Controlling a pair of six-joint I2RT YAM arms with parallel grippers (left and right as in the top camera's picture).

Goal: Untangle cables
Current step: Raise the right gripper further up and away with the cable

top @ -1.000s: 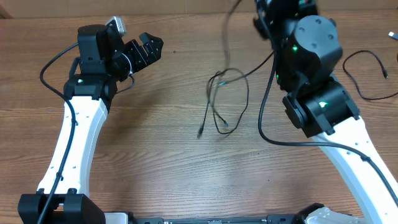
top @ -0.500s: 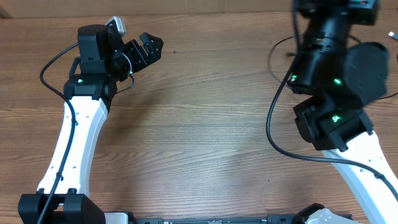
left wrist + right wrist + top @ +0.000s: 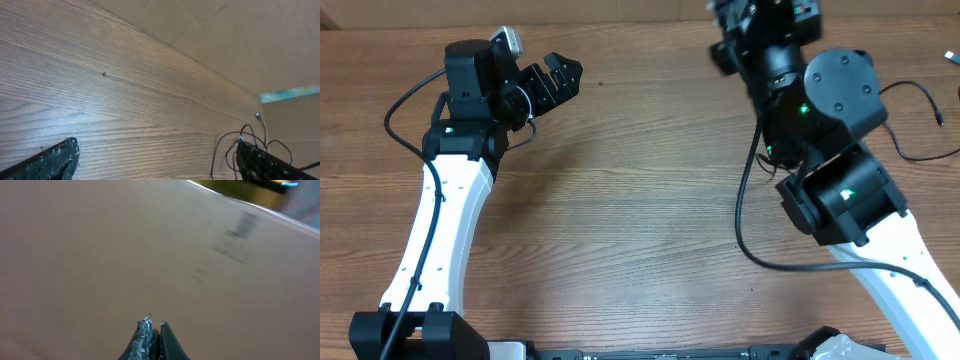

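the left arm's black two-finger claw hangs released, jaws spread wide, above the brown wood-grain counter at its far left. in the left wrist view, a tangle of thin black cables loops just beside that claw's right finger, with one small plug end sticking up toward the plain tan cardboard wall. the right arm's claw is clenched tight, pointing at a blurred tan surface. a thin sliver pokes out at its tips, and i cannot tell whether that is a cord. overhead, another thin black cord lies curved on the counter at the far right, well apart from the left claw.
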